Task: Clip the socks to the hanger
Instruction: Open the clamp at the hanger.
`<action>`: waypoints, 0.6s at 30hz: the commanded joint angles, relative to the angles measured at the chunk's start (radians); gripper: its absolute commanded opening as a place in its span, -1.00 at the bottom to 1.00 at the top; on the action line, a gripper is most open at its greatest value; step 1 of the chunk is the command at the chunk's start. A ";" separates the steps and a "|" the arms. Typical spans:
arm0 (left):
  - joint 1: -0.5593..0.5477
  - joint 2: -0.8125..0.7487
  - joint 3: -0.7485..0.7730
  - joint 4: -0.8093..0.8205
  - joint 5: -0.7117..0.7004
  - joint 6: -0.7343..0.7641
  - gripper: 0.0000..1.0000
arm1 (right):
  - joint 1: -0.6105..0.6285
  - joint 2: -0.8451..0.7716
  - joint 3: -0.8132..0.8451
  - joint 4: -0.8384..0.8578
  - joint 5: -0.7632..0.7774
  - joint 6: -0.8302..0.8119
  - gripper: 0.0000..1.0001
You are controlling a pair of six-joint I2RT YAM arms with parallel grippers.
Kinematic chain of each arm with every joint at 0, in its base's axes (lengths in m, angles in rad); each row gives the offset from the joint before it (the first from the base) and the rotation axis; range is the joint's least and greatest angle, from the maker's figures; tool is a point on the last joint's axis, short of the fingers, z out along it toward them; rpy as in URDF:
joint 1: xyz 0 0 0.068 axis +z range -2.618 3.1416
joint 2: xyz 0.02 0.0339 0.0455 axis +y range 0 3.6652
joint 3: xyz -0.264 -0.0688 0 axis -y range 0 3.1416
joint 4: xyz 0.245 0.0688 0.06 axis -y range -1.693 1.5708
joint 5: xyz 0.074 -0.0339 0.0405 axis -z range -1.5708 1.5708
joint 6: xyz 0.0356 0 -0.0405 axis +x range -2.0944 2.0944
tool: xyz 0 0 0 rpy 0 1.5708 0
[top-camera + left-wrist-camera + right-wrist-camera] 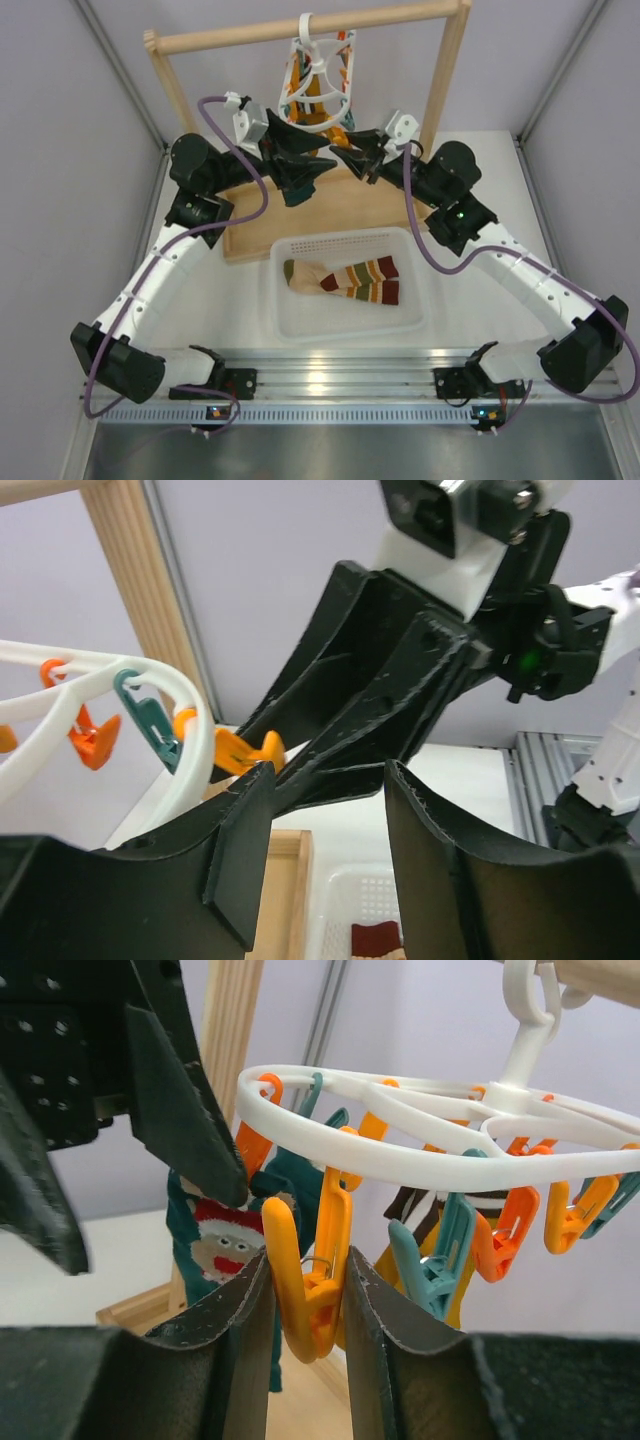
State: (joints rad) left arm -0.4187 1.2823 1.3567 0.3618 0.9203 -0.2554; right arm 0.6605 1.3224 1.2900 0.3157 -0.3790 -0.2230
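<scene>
The white ring hanger hangs by its hook from the wooden rail. My right gripper is shut on one of its orange clips, squeezing it. It also shows in the top view. A dark teal sock with a face motif hangs clipped just behind, and a striped sock hangs further back. My left gripper is open and empty, close beside the right gripper under the ring. Striped socks lie in the basket.
A white plastic basket stands in front of the arms. The wooden rail frame stands on a wooden base board at the back. Grey walls close in the left and right sides.
</scene>
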 commanded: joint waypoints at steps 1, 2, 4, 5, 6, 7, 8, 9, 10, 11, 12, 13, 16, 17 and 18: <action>0.000 0.005 -0.005 0.046 -0.057 0.067 0.06 | 0.017 -0.049 -0.008 0.048 -0.075 -0.007 -1.00; -0.002 0.005 -0.013 0.061 -0.079 0.053 0.07 | 0.017 -0.046 -0.005 0.048 -0.083 0.004 -1.00; -0.002 0.012 -0.033 0.121 -0.100 0.018 0.11 | 0.013 -0.046 -0.001 0.048 -0.121 0.017 -1.00; -0.002 0.017 -0.040 0.156 -0.106 0.002 0.13 | 0.011 -0.043 0.000 0.048 -0.130 0.027 -1.00; -0.002 0.023 -0.056 0.213 -0.107 -0.033 0.15 | 0.007 -0.042 0.002 0.048 -0.135 0.034 -1.00; -0.002 0.028 -0.062 0.244 -0.109 -0.054 0.16 | 0.004 -0.040 0.008 0.048 -0.149 0.040 -1.00; -0.002 0.040 -0.062 0.252 -0.121 -0.071 0.18 | 0.001 -0.034 0.011 0.048 -0.152 0.053 -1.00; -0.002 0.046 -0.061 0.275 -0.132 -0.109 0.18 | -0.004 -0.031 0.014 0.048 -0.152 0.059 -1.00; -0.002 0.052 -0.059 0.285 -0.142 -0.129 0.18 | -0.009 -0.029 0.018 0.048 -0.153 0.066 -1.00; -0.002 0.061 -0.060 0.296 -0.149 -0.146 0.18 | -0.013 -0.023 0.022 0.049 -0.155 0.089 -1.00; -0.002 0.066 -0.064 0.310 -0.141 -0.166 0.19 | -0.024 -0.022 0.025 0.052 -0.159 0.106 -1.00; -0.002 0.069 -0.065 0.328 -0.146 -0.179 0.19 | -0.030 -0.019 0.029 0.060 -0.170 0.141 -1.00; -0.002 0.078 -0.073 0.348 -0.185 -0.231 0.19 | -0.048 -0.006 0.038 0.068 -0.187 0.194 -1.00; -0.002 0.077 -0.074 0.354 -0.192 -0.237 0.19 | -0.052 0.000 0.040 0.068 -0.187 0.197 -1.00; -0.002 0.072 -0.077 0.364 -0.187 -0.232 0.19 | -0.052 0.001 0.040 0.068 -0.187 0.194 -1.00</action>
State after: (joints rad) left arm -0.4282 1.3510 1.2919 0.6205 0.8097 -0.4423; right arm 0.6136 1.3205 1.2903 0.3325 -0.4801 -0.0929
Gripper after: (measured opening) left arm 0.592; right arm 0.292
